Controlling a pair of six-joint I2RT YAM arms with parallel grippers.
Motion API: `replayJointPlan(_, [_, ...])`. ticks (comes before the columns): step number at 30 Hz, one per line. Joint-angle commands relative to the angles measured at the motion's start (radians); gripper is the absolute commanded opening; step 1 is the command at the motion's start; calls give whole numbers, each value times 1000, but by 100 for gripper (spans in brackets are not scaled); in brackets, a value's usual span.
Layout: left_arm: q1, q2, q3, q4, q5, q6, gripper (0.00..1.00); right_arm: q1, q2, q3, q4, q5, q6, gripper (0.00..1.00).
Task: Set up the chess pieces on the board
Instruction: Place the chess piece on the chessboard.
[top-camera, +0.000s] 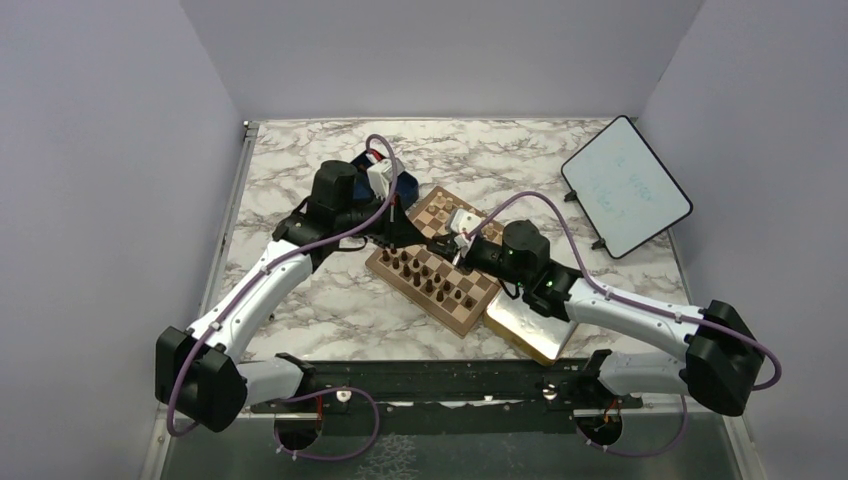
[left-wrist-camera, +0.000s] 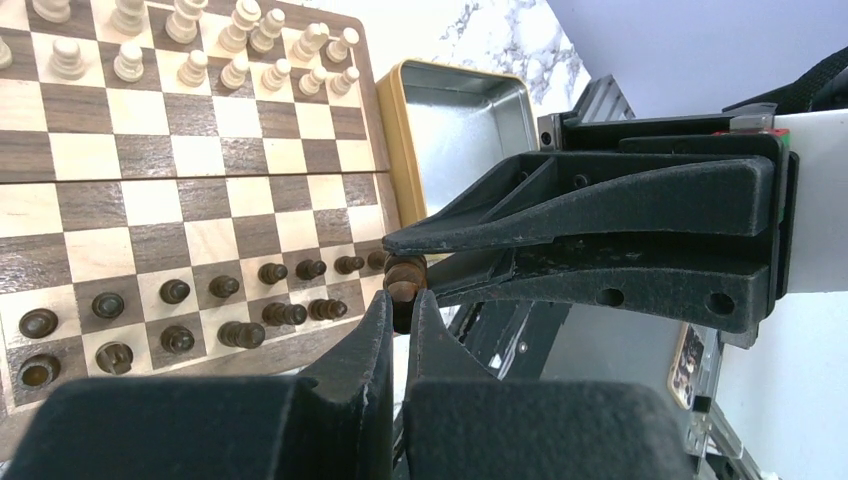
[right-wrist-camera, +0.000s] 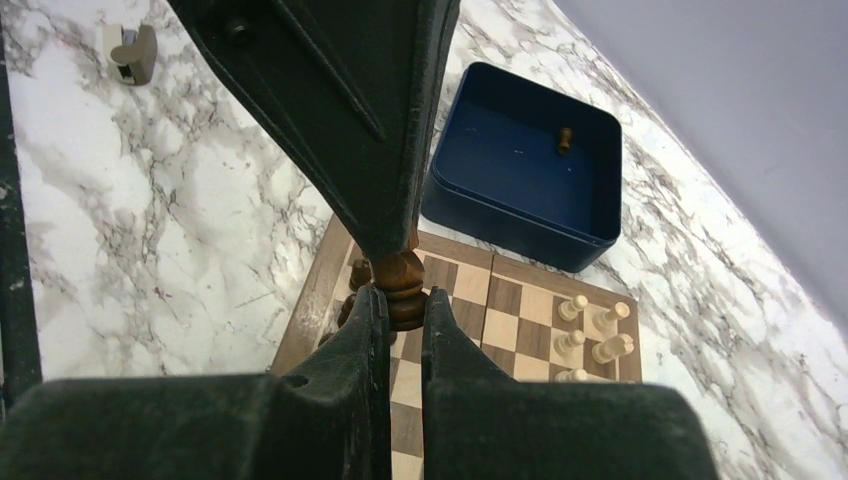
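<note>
Marble table (top-camera: 330, 310), top view: left arm (top-camera: 270, 275) and right arm (top-camera: 620, 305) bend inward, meeting over the checked wooden board (top-camera: 462, 315) at centre. Left wrist: left claw (left-wrist-camera: 403, 318) and right claw (left-wrist-camera: 410, 265) both pinch one dark turned piece (left-wrist-camera: 404, 282), centre frame; tin tray (left-wrist-camera: 470, 140) upper centre. Right wrist: blue box (right-wrist-camera: 510, 225) upper right.

No legible text anywhere; faint marks on white panel (top-camera: 626, 186), possibly writing, too blurred to read.
</note>
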Motion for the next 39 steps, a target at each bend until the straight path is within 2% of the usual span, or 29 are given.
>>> replayJointPlan(1, [7,-49,-11,129,-79,-7,0,5,17,-9,31,-1,126,1])
replayJointPlan(5, [7,-56,-20,118,-90,13,0,5,23,-30,47,-32,150,1])
replayJointPlan(7, [7,-50,-15,102,-70,16,0,5,20,-34,48,-31,163,6])
replayJointPlan(10, [7,-49,6,50,-74,24,0,5,-4,-28,3,-44,159,26])
replayJointPlan(13, [6,-39,51,-28,-59,49,0,5,-62,-84,-13,-148,125,43])
replayJointPlan(17, [3,-42,79,-115,-84,85,0,5,-191,-173,-11,-106,221,56])
replayJointPlan(20, [0,-49,79,-158,-125,100,0,5,-291,-190,-84,34,359,63])
replayJointPlan(23, [-13,-40,87,-212,-177,124,0,5,-337,-130,-275,281,580,64])
replayJointPlan(26, [-48,-26,99,-256,-260,133,0,5,-354,-64,-462,444,682,65])
replayJointPlan(29, [-112,-15,113,-268,-357,119,0,5,-362,-41,-569,611,782,65])
replayJointPlan(34, [-261,19,149,-288,-530,85,0,4,-348,-11,-654,742,782,65])
replayJointPlan(39, [-385,62,157,-282,-695,48,0,-4,-337,-29,-607,792,677,64])
